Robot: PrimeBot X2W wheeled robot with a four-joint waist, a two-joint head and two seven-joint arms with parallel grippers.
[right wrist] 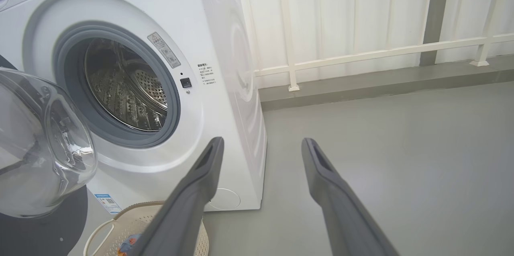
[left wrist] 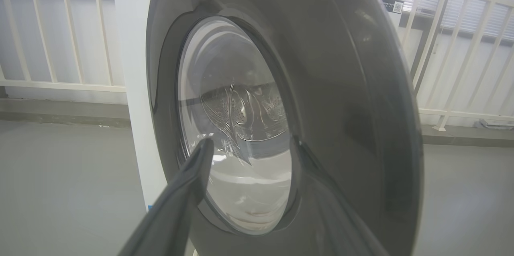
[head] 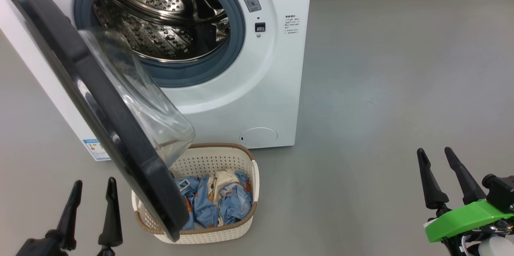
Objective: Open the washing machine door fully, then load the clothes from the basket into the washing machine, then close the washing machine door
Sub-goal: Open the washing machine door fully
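Head view has the left gripper (head: 93, 191) with jaws spread and empty, the washing machine door (head: 100, 103) swung out just ahead of them. Beyond its rim sits the basket (head: 237, 224) holding the clothes (head: 217, 199). Well apart, the right gripper (head: 437, 159) also has its jaws spread, holding nothing.

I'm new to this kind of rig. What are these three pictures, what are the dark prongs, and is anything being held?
One moment, three cameras. The head view looks down from the robot's head; the other two sit on its wrists and look along each gripper's fingers. The dark prongs are those fingers: the left gripper at lower left, the right gripper at lower right. Both are open and hold nothing. Ahead stands a washing machine with its door swung partly open, hanging over a basket on the floor. Clothes lie in the basket; the drum looks empty. The left wrist camera faces the door's outside; the right wrist camera sees the drum opening.
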